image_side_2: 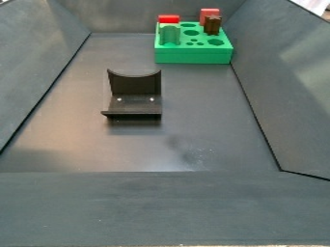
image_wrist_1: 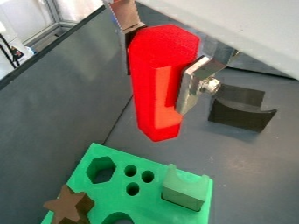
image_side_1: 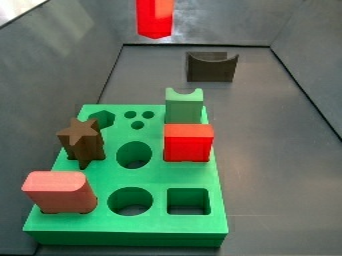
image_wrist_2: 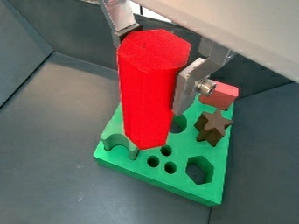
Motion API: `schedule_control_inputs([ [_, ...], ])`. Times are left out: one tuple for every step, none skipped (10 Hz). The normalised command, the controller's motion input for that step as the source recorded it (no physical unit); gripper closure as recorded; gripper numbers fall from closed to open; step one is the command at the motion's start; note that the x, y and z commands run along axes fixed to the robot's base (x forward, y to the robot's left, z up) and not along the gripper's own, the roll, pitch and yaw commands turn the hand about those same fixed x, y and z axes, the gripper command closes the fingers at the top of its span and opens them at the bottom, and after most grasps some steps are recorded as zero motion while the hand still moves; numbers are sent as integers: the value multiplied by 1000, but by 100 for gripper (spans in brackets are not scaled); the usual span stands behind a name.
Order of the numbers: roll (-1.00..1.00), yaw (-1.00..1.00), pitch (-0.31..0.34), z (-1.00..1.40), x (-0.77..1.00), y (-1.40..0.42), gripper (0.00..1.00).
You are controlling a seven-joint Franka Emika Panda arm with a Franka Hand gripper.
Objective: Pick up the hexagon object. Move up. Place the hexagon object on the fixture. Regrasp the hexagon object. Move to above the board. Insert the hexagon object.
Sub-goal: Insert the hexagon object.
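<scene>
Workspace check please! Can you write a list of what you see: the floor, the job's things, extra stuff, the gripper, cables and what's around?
Surface: dark grey floor, bare around the pieces.
Job's things: red hexagon held upright above the floor; fixture empty; green board, hexagon hole open.
Clutter: star, red cube, pink block, green notched block on the board.
Gripper: gripper shut on the hexagon.
Cables: nothing seen.
Surroundings: sloped grey walls.

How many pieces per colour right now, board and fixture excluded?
Red: 2, the hexagon object held in the pincer high above the floor, and a cube on the board
Salmon-pink: 1, rounded block
Brown: 1, star
Green: 1, notched block
Total: 5
</scene>
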Motion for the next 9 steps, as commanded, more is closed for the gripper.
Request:
schedule_control_inputs([
  [-283,-223,-104,-506,-300,83,100],
  [-336,-366,-101,-469,-449,91,100],
  [-371,-466,-36,-377,-351,106,100],
  [-344,-534,0,-334,-380,31,100],
  [-324,-551,0,-286,-437,0,100],
  [-317,-486,0,-306,-409,0,100],
  [-284,-206,0,-317,-291,3,100],
  [-287,-177,-1,-486,-469,0,100],
  [-266,-66,-43,-323,-269,0,100],
])
